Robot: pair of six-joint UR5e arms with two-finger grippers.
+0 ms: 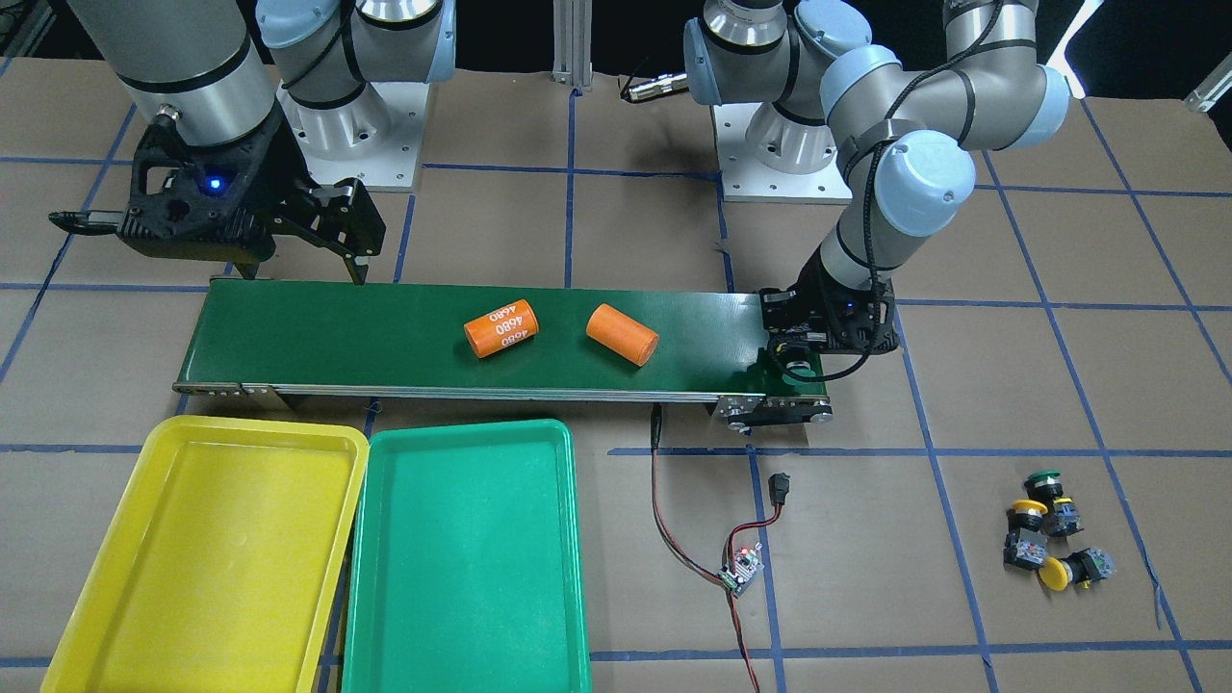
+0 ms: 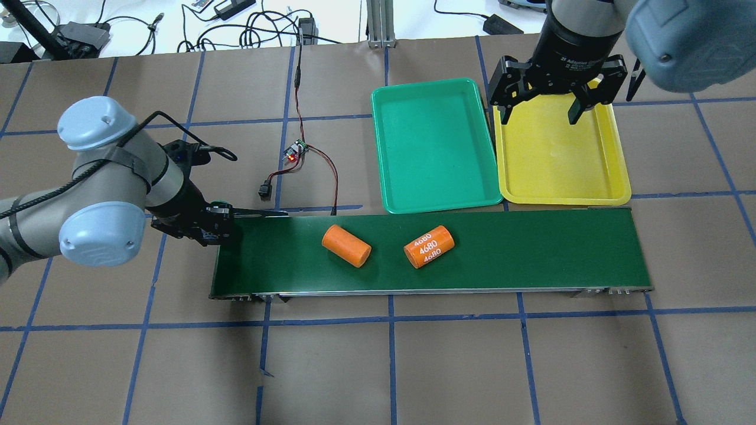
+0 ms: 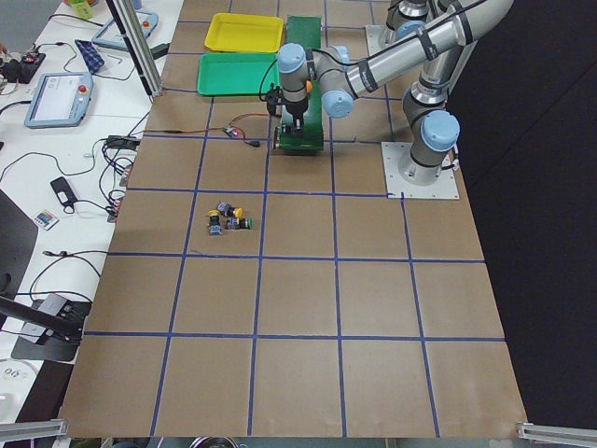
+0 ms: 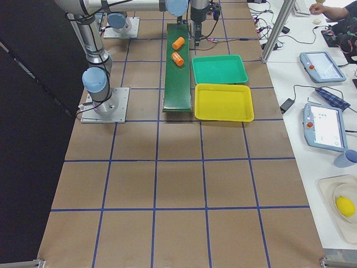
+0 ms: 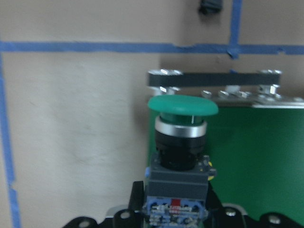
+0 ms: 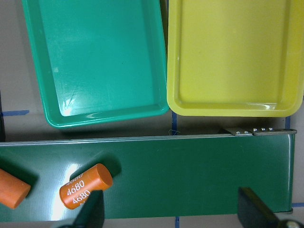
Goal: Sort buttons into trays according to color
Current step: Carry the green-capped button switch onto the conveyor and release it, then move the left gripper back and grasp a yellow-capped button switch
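My left gripper point(image 1: 797, 358) is shut on a green-capped button point(image 5: 183, 106), gripping its black-and-grey body just over the left end of the conveyor belt point(image 2: 508, 251). Three more buttons lie clustered on the brown table: a green one point(image 1: 1042, 478) and two yellow ones point(image 1: 1027, 511) point(image 1: 1058, 575). The green tray point(image 2: 434, 147) and yellow tray point(image 2: 561, 159) sit side by side beyond the belt, with nothing in them. My right gripper point(image 2: 538, 115) hangs open over the belt.
Two orange cylinders point(image 2: 346, 246) point(image 2: 429, 247) lie on the belt's middle. A small circuit board point(image 2: 295, 151) with red and black wires lies beyond the belt's left end. Blue tape lines grid the table.
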